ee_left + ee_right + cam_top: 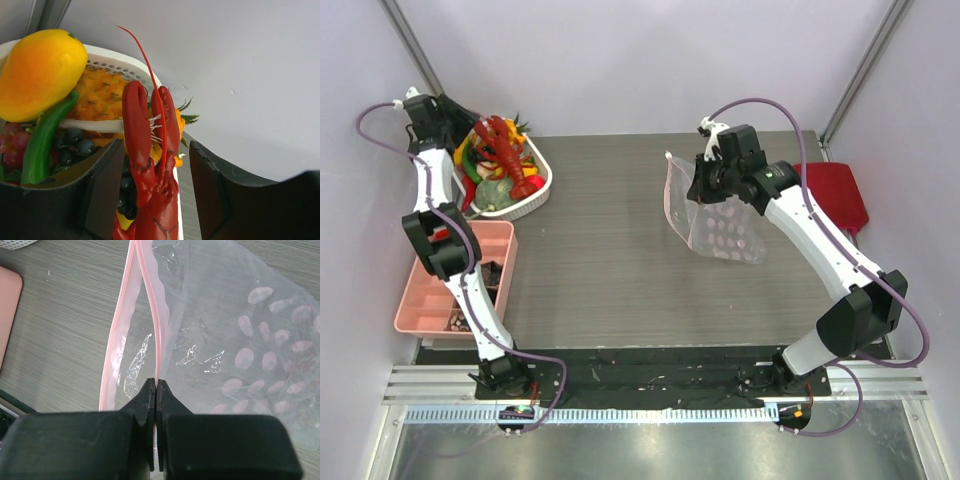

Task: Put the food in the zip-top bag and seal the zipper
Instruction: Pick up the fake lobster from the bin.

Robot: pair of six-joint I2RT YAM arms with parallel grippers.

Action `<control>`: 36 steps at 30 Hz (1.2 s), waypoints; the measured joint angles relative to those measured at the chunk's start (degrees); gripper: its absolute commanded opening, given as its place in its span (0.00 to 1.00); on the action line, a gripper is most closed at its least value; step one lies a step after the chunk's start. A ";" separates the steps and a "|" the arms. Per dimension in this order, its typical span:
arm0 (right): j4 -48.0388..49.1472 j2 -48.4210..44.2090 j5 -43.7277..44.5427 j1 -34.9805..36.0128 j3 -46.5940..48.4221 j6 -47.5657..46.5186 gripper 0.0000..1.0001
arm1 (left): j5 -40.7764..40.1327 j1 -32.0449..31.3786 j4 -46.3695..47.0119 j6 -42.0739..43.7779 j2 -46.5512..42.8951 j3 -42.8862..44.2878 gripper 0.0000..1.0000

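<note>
The red lobster (507, 152) lies on top of the toy food in the white basket (534, 196) at the back left. In the left wrist view the lobster (150, 165) runs between my left gripper's (157, 190) open fingers, which do not touch it. The clear zip-top bag (720, 225) with pink dots hangs at the right. My right gripper (710, 180) is shut on one lip of its pink zipper strip (152, 320); the other lip (117, 330) bows away, so the mouth gapes open. The bag (240, 340) is empty.
The basket also holds a yellow mango (42, 70), a green pepper (42, 140), dark grapes (75, 140) and orange pieces. A pink compartment tray (455, 280) lies at the left front. A red cloth (835, 195) lies at the right edge. Walls stand close behind.
</note>
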 measured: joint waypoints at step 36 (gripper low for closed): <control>0.52 2.73 0.55 0.00 0.13 0.17 0.01 | 7.13 1.27 13.18 -11.19 11.72 5.29 0.51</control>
